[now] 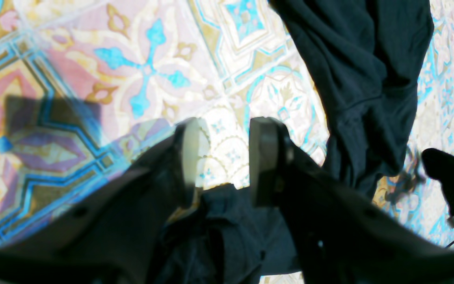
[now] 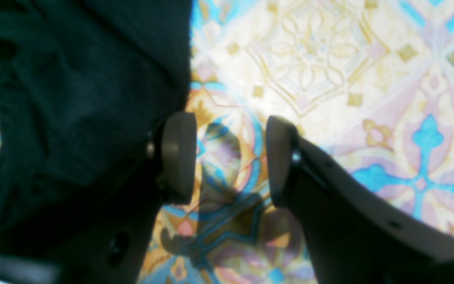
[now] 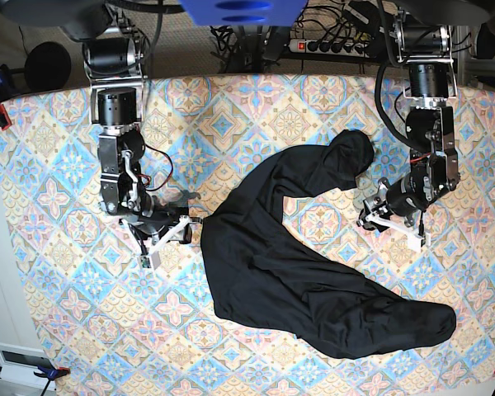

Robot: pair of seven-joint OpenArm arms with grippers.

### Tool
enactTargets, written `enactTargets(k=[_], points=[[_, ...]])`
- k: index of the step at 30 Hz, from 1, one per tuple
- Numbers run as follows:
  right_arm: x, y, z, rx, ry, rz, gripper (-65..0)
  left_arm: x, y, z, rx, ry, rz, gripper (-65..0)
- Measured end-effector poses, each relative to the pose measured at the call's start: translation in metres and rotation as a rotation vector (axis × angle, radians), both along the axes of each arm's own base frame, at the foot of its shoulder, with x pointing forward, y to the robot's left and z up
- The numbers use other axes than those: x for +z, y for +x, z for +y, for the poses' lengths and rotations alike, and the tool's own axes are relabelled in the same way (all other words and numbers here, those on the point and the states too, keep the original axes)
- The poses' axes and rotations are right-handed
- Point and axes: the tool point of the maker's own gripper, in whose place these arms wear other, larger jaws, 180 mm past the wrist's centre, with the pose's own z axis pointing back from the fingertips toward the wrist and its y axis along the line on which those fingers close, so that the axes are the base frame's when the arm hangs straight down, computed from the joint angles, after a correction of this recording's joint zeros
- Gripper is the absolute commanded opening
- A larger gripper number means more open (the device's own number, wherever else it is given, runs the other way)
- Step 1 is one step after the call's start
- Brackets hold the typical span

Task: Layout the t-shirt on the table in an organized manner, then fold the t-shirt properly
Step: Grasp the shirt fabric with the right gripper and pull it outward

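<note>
Patterned table (image 3: 58,148) bears the crumpled t-shirt (image 3: 297,272); right fingers (image 2: 179,157) gape empty, left fingers (image 1: 187,157) hang empty too.

One plain black soft-fabric t-shirt (image 3: 305,272) lies on one bench (image 3: 58,272) covered in pastel blue, pink and cream diamond-tile cloth. Two robot arms reach over it, each carrying one end effector: the left end effector (image 3: 371,216) and the right end effector (image 3: 190,224), each with two dark fingers. The single t-shirt spreads between the two end effectors. In front of the arms, at one corner of the bench, sits one white power strip (image 3: 326,45) among several dark cables.
</note>
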Motion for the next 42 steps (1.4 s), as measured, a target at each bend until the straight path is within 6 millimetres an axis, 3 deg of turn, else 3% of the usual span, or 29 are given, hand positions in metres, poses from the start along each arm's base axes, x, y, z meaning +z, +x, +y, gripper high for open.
enactTargets(k=[3, 8, 23, 28, 32, 38, 42], points=[[0.000, 0.005, 0.004, -0.002, 0.020, 0.001, -34.8, 0.000, 0.000, 0.000, 0.001, 0.000, -0.002, -44.9], [-0.012, -0.006, 0.018, 0.042, 0.041, 0.023, -28.7, 0.000, 0.000, 0.000, 0.001, -0.001, -0.002, -44.9], [-0.008, -0.008, 0.065, 0.084, 0.119, 0.028, -29.6, -0.001, 0.000, -0.001, 0.001, -0.002, 0.000, -44.9], [-0.009, -0.014, 0.090, 0.170, 0.090, 0.024, -29.9, -0.001, 0.000, -0.001, 0.001, -0.003, 0.000, -44.9], [-0.005, -0.012, 0.095, 0.174, 0.100, -0.009, -39.2, -0.001, 0.000, -0.001, 0.001, -0.002, 0.000, -44.9], [-0.006, -0.011, 0.091, 0.166, 0.094, -0.012, -64.0, 0.000, 0.000, 0.000, 0.001, -0.001, -0.001, -44.9], [-0.003, -0.009, 0.084, 0.137, 0.111, -0.015, -64.5, 0.000, 0.000, -0.001, 0.001, -0.002, -0.001, -44.9]])
